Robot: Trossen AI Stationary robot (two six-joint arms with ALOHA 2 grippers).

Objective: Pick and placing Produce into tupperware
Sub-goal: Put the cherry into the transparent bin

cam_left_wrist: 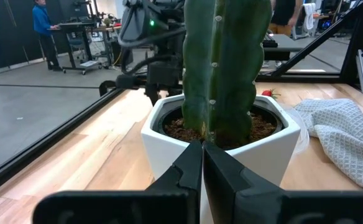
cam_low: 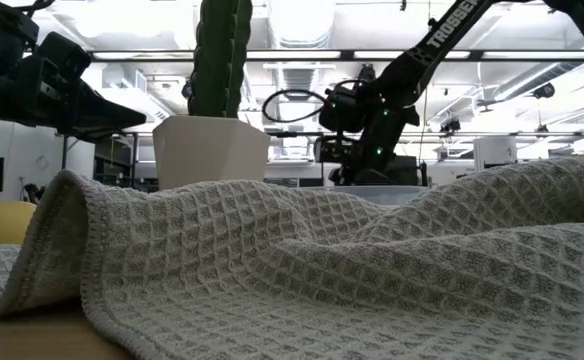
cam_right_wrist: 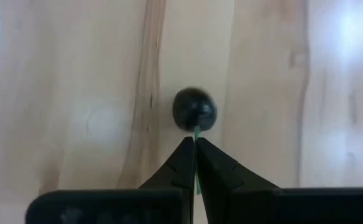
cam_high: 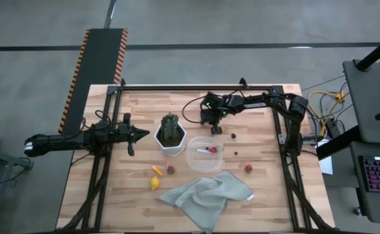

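My right gripper [cam_high: 215,128] [cam_right_wrist: 195,142] is over the far middle of the table, pointing steeply down and shut, with a dark round berry [cam_right_wrist: 194,109] just past its fingertips. The clear tupperware [cam_high: 206,158] stands near the table's middle with one red strawberry [cam_high: 212,149] inside. Loose on the wood lie two strawberries [cam_high: 170,170] [cam_high: 248,168], two yellow pieces [cam_high: 156,170] [cam_high: 154,184] and another dark berry [cam_high: 233,136]. My left gripper [cam_high: 133,135] [cam_left_wrist: 202,146] waits shut at the table's left, pointing at the cactus pot. My right gripper pinches a thin green stalk [cam_right_wrist: 196,132] on the near side of the dark berry between its two fingertips. The fingers come slanting down from above. The berry sits just beyond the tips; whether it rests on the wood or is lifted, I cannot tell.
A green cactus in a white hexagonal pot [cam_high: 170,136] stands left of the tupperware. A grey waffle cloth [cam_high: 206,195] lies crumpled near the front edge and fills the low view. A black frame [cam_high: 196,86] runs along the table's far and side edges.
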